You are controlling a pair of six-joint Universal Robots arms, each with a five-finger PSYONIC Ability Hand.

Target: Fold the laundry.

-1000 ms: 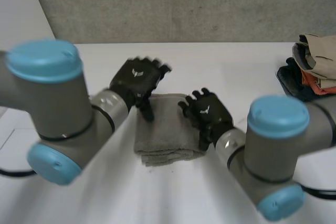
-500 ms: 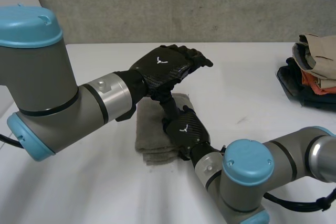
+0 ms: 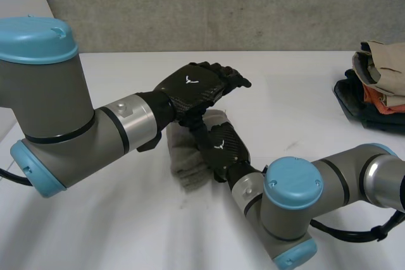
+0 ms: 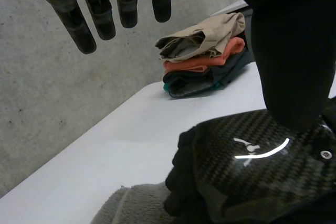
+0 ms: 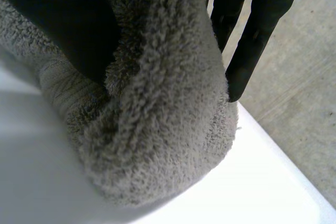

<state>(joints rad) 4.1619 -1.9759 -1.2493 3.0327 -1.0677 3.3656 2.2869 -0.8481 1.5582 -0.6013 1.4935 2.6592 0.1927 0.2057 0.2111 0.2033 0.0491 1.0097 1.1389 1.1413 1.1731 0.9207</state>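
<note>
A folded grey towel (image 3: 188, 164) lies on the white table (image 3: 297, 86) in the head view. My right hand (image 3: 225, 150) rests on the towel's right side, and its fingers are curled into the cloth. In the right wrist view the thick towel (image 5: 157, 124) is bunched up against my right hand (image 5: 58, 19). My left hand (image 3: 193, 85) hovers just above the towel and the right hand, open with its fingers straight. Seen from the left wrist, those straight fingers (image 4: 100, 9) show against the wall, well above the back of the right hand (image 4: 252, 166) and the towel's edge (image 4: 131, 205).
A stack of folded clothes (image 3: 378, 80), beige on top, then orange and dark, sits at the table's far right edge; the left wrist view has it (image 4: 205, 56) beyond the fingertips. A grey concrete wall runs behind the table.
My right hand moved left onto the towel and curled shut on it, bunching and shifting the cloth. My left hand stayed in the air and moved right over the towel.
</note>
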